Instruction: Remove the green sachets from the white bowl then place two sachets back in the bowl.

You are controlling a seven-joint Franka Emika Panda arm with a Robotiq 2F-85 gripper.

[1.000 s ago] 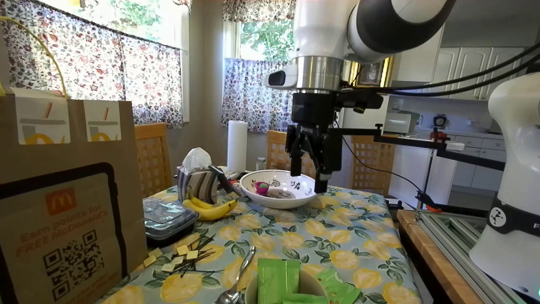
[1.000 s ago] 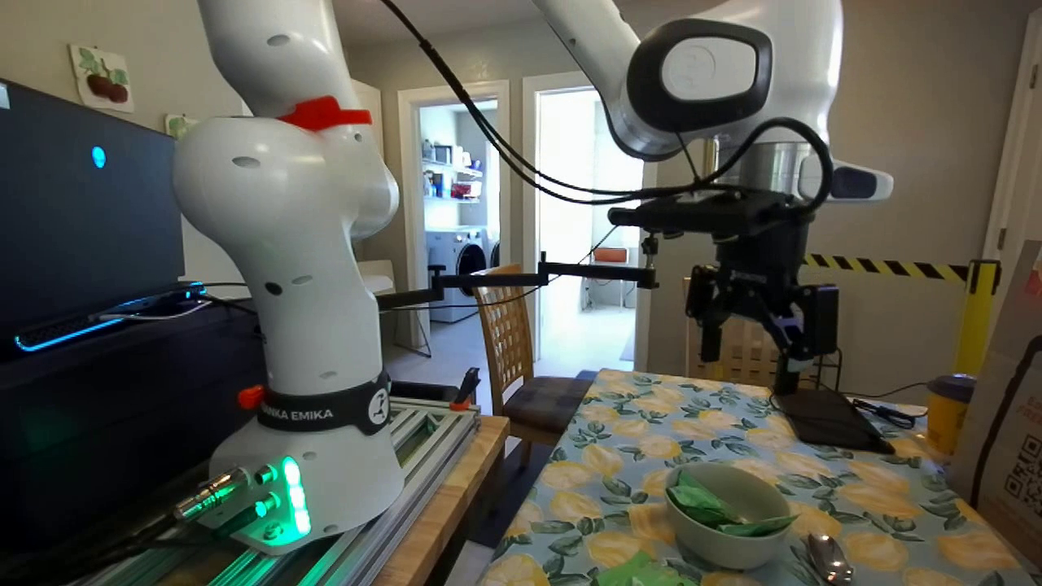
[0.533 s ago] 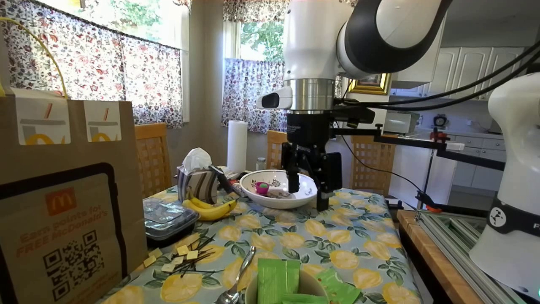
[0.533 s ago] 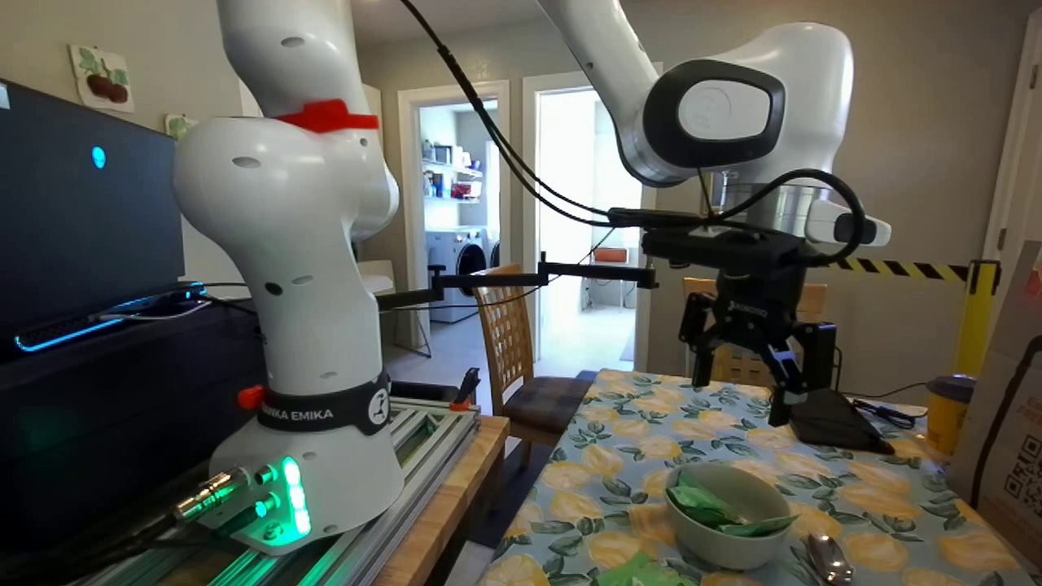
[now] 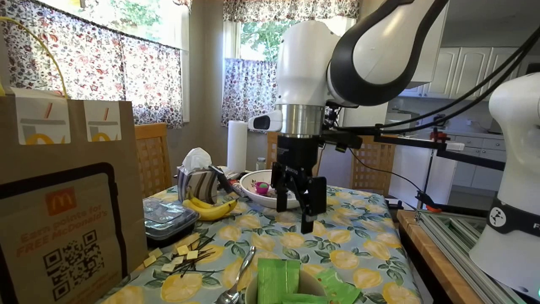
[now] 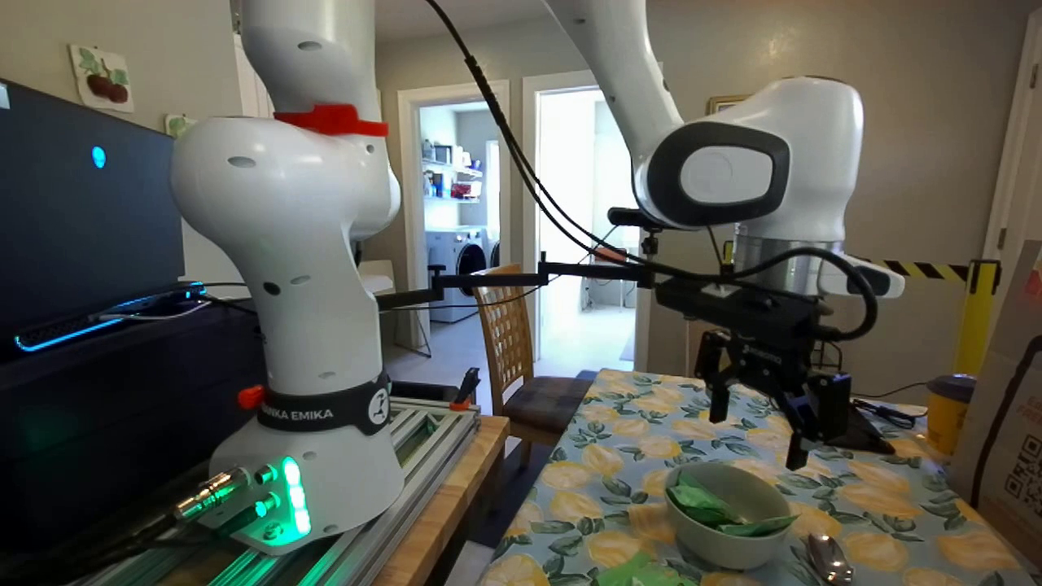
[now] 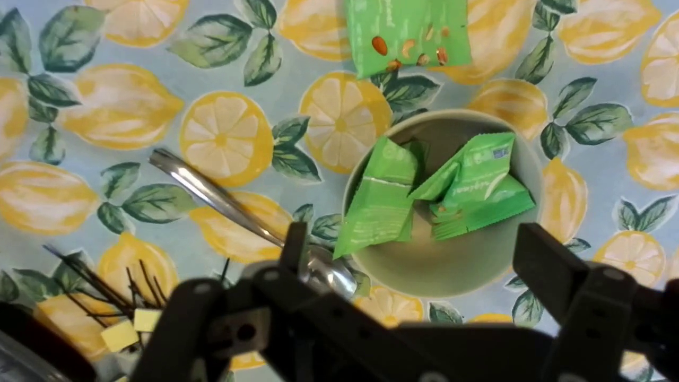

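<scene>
The white bowl (image 7: 440,270) stands on the table with two green sachets inside, a left one (image 7: 383,196) and a right one (image 7: 480,185). The left sachet pokes over the bowl's rim. A third green sachet (image 7: 406,32) lies flat on the tablecloth outside the bowl. In the exterior views the bowl (image 6: 724,544) and the loose sachet (image 5: 337,287) also show, partly cut off. My gripper (image 7: 415,241) is open and empty, fingers pointing down. It hangs above the table, higher than the bowl and apart from it, as both exterior views (image 5: 295,218) (image 6: 758,438) show.
A metal spoon (image 7: 217,201) lies beside the bowl. Dark sticks and yellow pieces (image 5: 185,255), a black lidded container (image 5: 168,219), bananas (image 5: 211,210), a patterned bowl (image 5: 257,200) and a tall paper bag (image 5: 71,202) stand around. A yellow cup (image 6: 948,419) is near the bag.
My open gripper has moved down; it has also shifted left in one exterior view and slightly right in another. The sachets and the bowl have not moved.
</scene>
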